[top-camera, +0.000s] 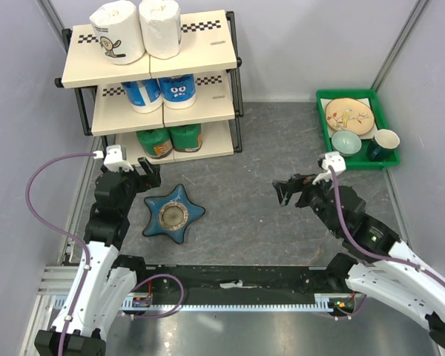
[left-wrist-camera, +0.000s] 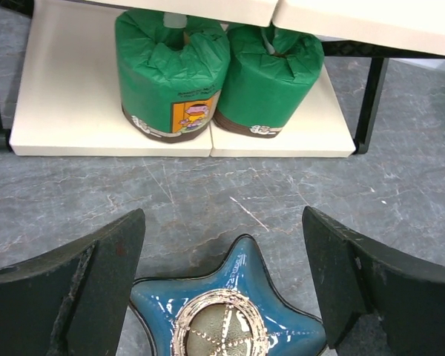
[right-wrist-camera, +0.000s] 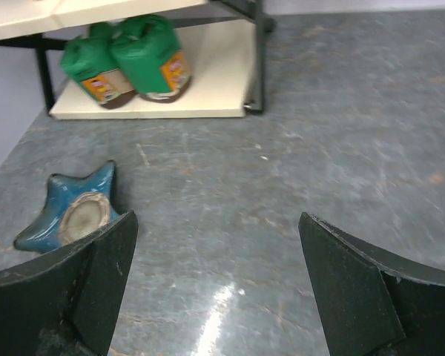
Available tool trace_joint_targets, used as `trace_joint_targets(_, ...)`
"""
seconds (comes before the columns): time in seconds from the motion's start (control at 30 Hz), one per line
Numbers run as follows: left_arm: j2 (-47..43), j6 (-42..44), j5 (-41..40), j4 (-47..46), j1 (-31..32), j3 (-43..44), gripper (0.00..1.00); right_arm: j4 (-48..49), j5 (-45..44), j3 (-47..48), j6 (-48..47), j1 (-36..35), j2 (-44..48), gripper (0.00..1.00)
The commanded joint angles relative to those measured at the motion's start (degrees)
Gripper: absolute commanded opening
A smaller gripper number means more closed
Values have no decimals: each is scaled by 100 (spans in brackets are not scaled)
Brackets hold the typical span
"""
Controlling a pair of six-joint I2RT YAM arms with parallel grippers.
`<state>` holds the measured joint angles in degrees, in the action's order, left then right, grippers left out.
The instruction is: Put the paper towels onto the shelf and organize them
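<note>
On bench (top-camera: pixel 267 222), found paper towels (top-camera: pixel 162 28) filling shelf (top-camera: pixel 208 38); left gripper (top-camera: pixel 148 175), right gripper (top-camera: pixel 284 191) spread, empty; judged only retreat needed.

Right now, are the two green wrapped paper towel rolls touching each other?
Touching. The left wrist view shows the left green roll pressed against the right green roll, with no gap.
</note>
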<state>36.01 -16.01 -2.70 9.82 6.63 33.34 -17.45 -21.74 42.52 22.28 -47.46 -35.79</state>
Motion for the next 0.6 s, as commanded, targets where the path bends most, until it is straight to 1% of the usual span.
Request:
trace_joint_targets(0.0,-94,160,-310,-86,22,-29,99,-908,-805,-148,505,9,625,98)
trace_joint_targets(0.13,-138,45,-302,-112,22,-3,99,-1356,-1034,-87,496,0,907,98)
trace_joint_targets(0.27,-287,45,-284,-217,22,23,99,-1691,-1254,-34,549,9,960,98)
trace_joint_targets(0.57,-595,-95,-363,-306,31,-12,99,-1744,-1491,-69,663,0,1004,98)
